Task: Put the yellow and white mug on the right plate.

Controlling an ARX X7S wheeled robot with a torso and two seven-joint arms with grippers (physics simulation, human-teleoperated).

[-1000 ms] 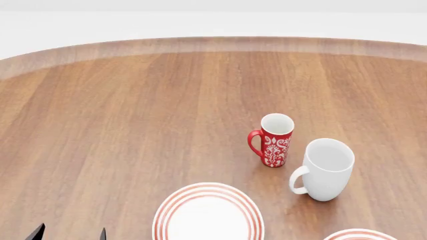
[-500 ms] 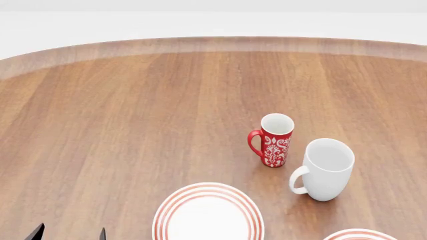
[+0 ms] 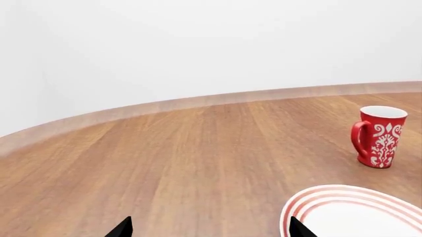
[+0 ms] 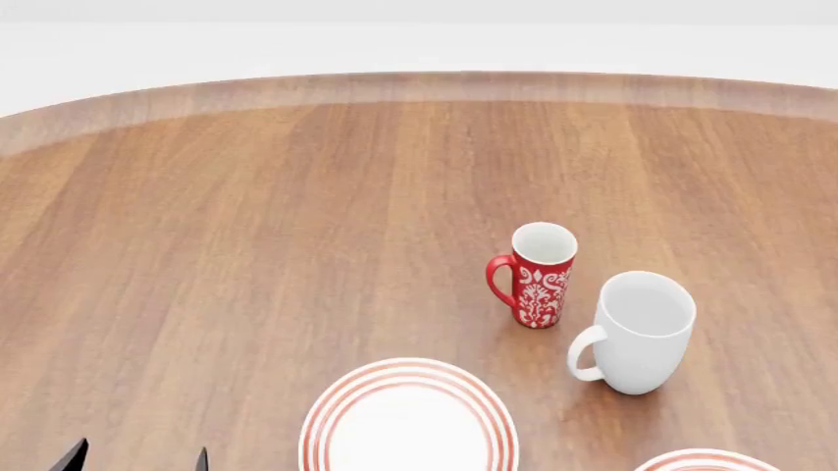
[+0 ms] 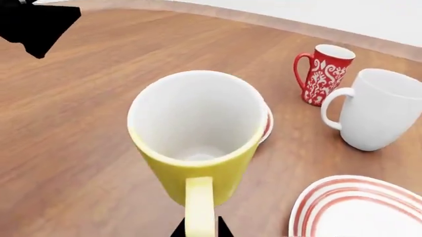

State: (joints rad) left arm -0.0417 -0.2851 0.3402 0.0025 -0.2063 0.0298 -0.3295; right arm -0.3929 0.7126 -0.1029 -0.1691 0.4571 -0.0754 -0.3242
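The yellow and white mug [image 5: 194, 143] shows only in the right wrist view, upright, white inside, with its yellow handle [image 5: 199, 207] toward the camera. My right gripper [image 5: 199, 228] is shut on that handle, one black fingertip on each side. The right plate [image 5: 359, 210], white with red rings, lies beside the mug, and its rim shows at the head view's bottom edge [image 4: 707, 458]. My left gripper [image 3: 211, 229] is open and empty, low over the table; its tips show in the head view [image 4: 137, 457].
A tall red white-patterned mug [image 4: 537, 275] and a plain white mug [image 4: 638, 334] stand side by side on the round wooden table [image 4: 262, 216]. The left plate [image 4: 408, 417] lies in front of them; part of its rim [image 5: 267, 123] shows behind the yellow mug.
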